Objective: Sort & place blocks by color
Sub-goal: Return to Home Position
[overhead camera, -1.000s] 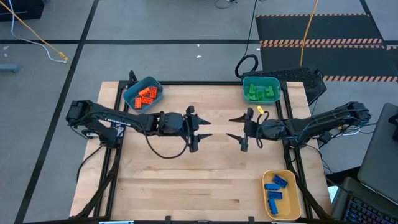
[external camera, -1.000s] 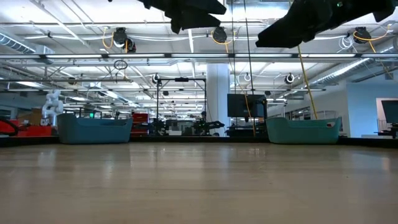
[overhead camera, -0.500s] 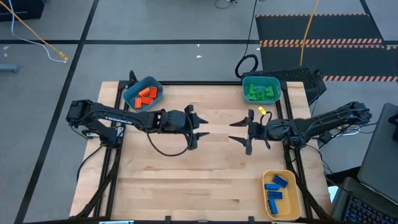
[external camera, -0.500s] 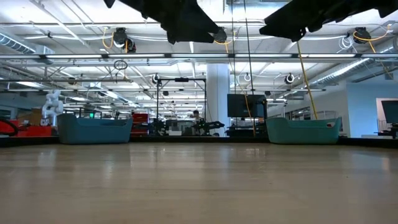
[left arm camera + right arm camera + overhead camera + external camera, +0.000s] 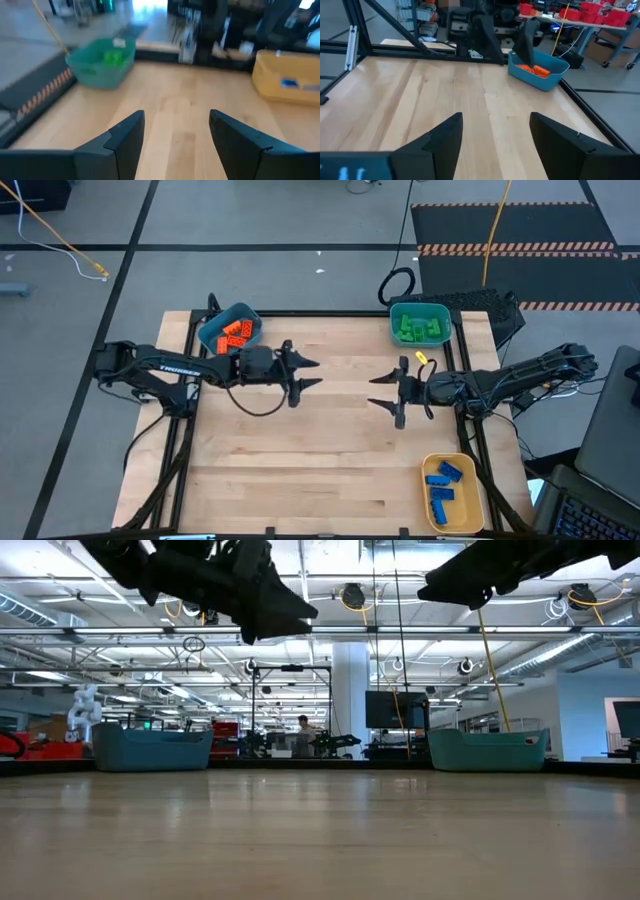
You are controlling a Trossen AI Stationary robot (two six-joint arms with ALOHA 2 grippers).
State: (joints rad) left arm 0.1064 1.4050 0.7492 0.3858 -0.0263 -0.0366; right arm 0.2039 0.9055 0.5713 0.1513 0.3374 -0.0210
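Note:
No block lies loose on the table. Orange blocks [image 5: 234, 333] fill the blue bin at the far left, green blocks [image 5: 417, 328] the green bin at the far right, and blue blocks [image 5: 442, 486] the yellow bin at the near right. My left gripper [image 5: 318, 373] [image 5: 175, 137] hovers open over the table's middle, left of centre. My right gripper [image 5: 372, 390] [image 5: 495, 137] hovers open right of centre and faces the left one. Both hold nothing.
The blue bin [image 5: 250, 320] [image 5: 555, 67], green bin [image 5: 440, 310] [image 5: 95, 70] and yellow bin [image 5: 478, 500] [image 5: 280, 70] stand at the table's corners. A small yellow tag [image 5: 420, 358] sits near the right arm. The bare wooden table top [image 5: 330, 460] stretches between the bins.
My left gripper has drawn back from the middle toward the table's left edge, staying open and empty. The gap between the two grippers has widened. The blocks and bins have stayed where they were.

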